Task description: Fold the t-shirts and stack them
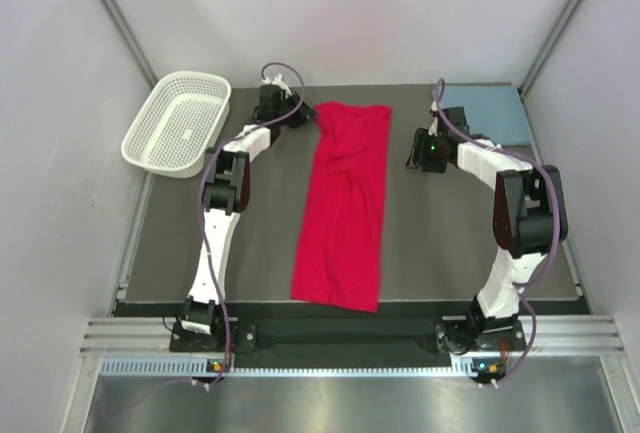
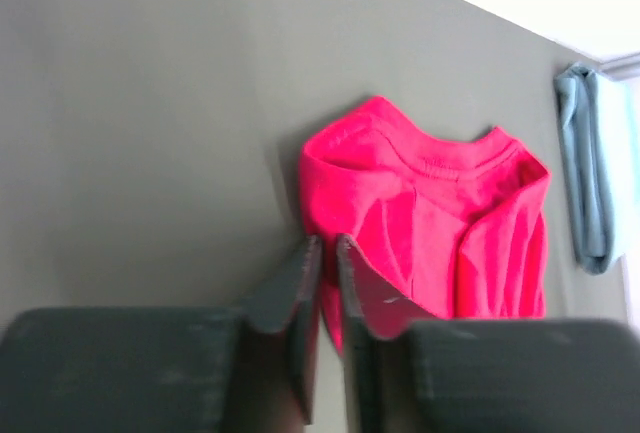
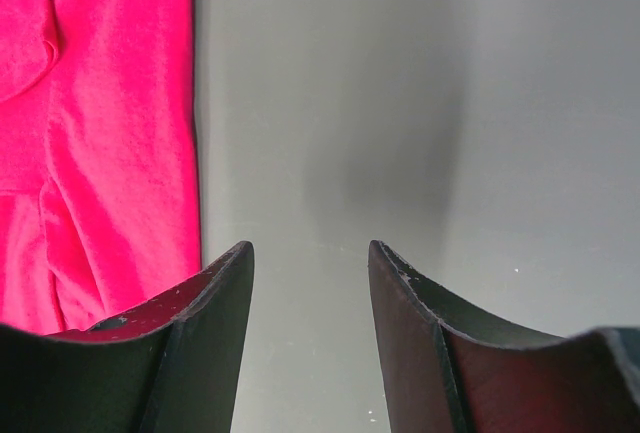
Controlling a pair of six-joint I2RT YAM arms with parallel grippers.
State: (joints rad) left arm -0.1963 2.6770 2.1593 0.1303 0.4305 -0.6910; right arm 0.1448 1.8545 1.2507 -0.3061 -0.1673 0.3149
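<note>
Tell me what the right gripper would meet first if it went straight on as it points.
Probably the bare table, just beside the red t-shirt; the right gripper frames only grey surface between its open jaws, though depth is unclear.

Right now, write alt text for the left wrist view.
Left gripper, dark fingers a narrow gap apart, at the collar end of a bright red cloth t-shirt on a dark grey table; blue-grey cloth at right edge.

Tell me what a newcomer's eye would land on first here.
The bright red t-shirt, folded into a long strip, lies down the middle of the dark table. A white mesh basket sits at the far left corner, a blue-grey shirt at the far right.
</note>
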